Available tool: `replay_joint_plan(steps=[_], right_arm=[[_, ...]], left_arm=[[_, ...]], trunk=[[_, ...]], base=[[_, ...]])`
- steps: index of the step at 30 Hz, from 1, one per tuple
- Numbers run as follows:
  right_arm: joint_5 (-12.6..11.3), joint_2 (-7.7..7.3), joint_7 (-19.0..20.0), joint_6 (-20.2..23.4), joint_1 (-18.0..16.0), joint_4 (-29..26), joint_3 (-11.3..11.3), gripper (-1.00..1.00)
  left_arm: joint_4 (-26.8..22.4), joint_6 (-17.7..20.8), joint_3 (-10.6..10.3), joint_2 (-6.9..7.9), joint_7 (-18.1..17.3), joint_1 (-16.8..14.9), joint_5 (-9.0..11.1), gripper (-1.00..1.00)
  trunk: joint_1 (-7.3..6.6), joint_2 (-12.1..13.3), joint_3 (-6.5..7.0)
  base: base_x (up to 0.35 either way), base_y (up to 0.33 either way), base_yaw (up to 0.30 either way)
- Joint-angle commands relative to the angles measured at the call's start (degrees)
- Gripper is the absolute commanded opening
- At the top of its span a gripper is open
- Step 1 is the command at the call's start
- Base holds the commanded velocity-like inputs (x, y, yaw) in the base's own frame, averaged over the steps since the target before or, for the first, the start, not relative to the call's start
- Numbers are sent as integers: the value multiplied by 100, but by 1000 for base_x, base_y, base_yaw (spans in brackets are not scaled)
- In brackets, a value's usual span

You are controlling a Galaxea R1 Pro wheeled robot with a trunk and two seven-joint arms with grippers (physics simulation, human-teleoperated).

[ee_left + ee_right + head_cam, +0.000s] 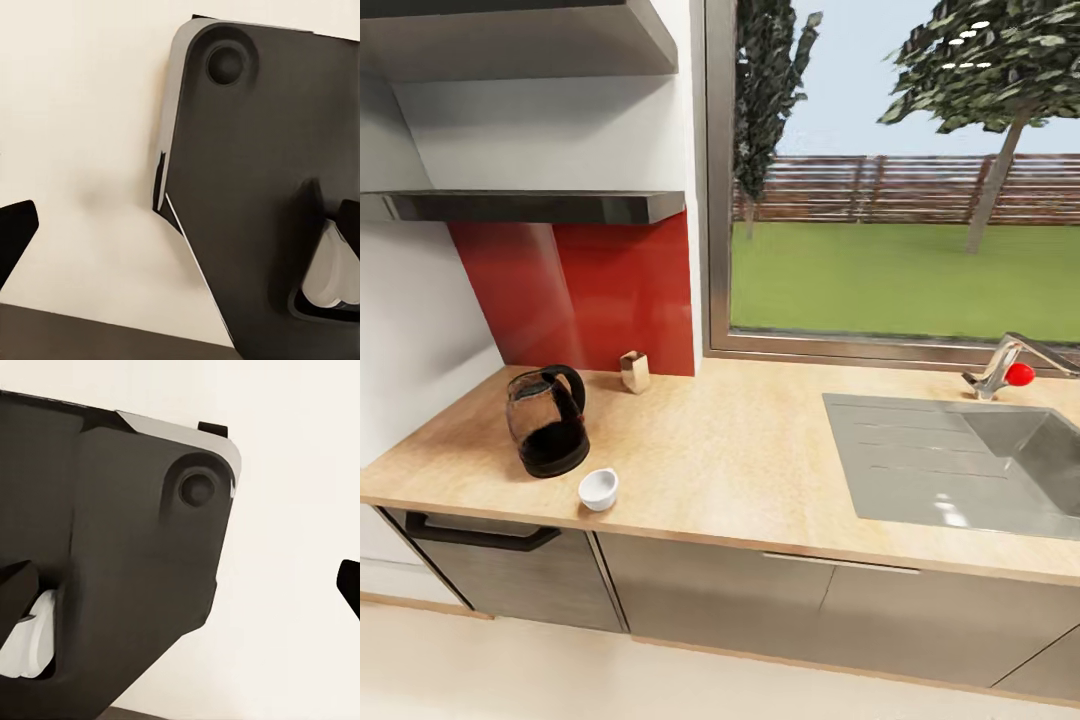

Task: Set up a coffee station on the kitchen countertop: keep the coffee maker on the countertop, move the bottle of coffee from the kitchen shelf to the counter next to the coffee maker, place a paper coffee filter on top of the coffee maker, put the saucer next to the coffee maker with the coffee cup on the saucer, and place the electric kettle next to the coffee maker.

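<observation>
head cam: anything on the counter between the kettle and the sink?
No object between them. In the head view only bare kitchen countertop runs from the electric kettle to the sink. The coffee cup sits just in front of the kettle, off that line.

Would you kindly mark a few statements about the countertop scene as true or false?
1. The kettle stands on the countertop. True.
2. The cup sits on a saucer. False: it rests directly on the countertop, near the front edge.
3. The paper filter stands by the red backsplash. True.
4. The cup is farther from the front edge than the kettle. False: it is nearer the edge, in front of and beside the kettle.
5. The sink is on the kettle's side of the counter. False: it is at the opposite end, under the window.
</observation>
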Motion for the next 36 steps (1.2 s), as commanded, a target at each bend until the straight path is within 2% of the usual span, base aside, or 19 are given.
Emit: replay_joint_plan(steps=[1,3,4,5,6,8,9,11,12,13,14,15,18,22,25,30,36], right_arm=[[-57,1,22,7,-3,-3,2,100],[-316,5,18,6,-4,-1,228,100],[-595,13,17,6,-2,-2,511,100],[-773,19,17,6,-1,-3,687,100],[-1216,33,16,8,-2,-6,1100,100],[-2287,51,15,19,-2,-12,1986,100],[-2569,54,15,22,-3,-15,2198,100],[-3626,64,19,30,-2,-23,2972,100],[-3851,66,20,32,-3,-25,3139,100],[-4225,70,25,32,-3,-28,3425,100],[-4485,72,27,26,-4,-35,3637,100],[-4652,73,29,19,-4,-56,3773,100],[-4851,75,33,10,-3,-122,3933,100],[-4922,76,39,7,-4,-228,3988,100],[-4934,81,41,6,-4,-569,4005,100],[-4923,96,30,13,-5,-1567,4022,100],[-4915,297,40,16,-5,-2718,4030,100]], left_arm=[[15,-25,-45,3,-34,-7,58,100],[15,-25,-43,4,-34,-7,55,100],[15,-25,-41,5,-34,-7,52,100],[15,-25,-40,5,-34,-7,51,100],[15,-23,-39,5,-34,-7,51,100],[15,-21,-40,1,-34,-7,54,100],[15,-22,-41,0,-34,-7,54,100],[15,-24,-44,2,-34,-7,55,100],[15,-24,-44,2,-34,-7,55,100],[15,-24,-44,4,-34,-7,55,100],[15,-24,-41,4,-34,-7,55,100],[15,-24,-41,5,-34,-7,54,100],[15,-25,-38,6,-34,-7,54,100],[15,-25,-39,5,-34,-7,55,100],[15,-25,-41,5,-34,-7,56,100],[15,-25,-37,5,-34,-7,53,100],[15,-25,-40,5,-34,-7,55,100]], trunk=[[3,-11,-11],[3,-11,-11],[3,-11,-11],[3,-11,-11],[3,-11,-11],[3,-11,-11],[3,-11,-11],[3,-11,-11],[3,-11,-11],[3,-11,-11],[3,-11,-11],[3,-11,-11],[3,-11,-11],[3,-11,-11],[3,-11,-11],[3,-11,-11],[3,-11,-11]], base=[[0,0,-10],[0,0,-6],[0,0,-3],[0,0,-3],[0,0,-2],[0,0,-1],[0,0,0],[0,0,0],[0,0,0],[0,0,0],[0,0,0],[0,0,0],[0,0,0],[0,0,0],[0,0,0],[0,0,0],[0,0,0]])
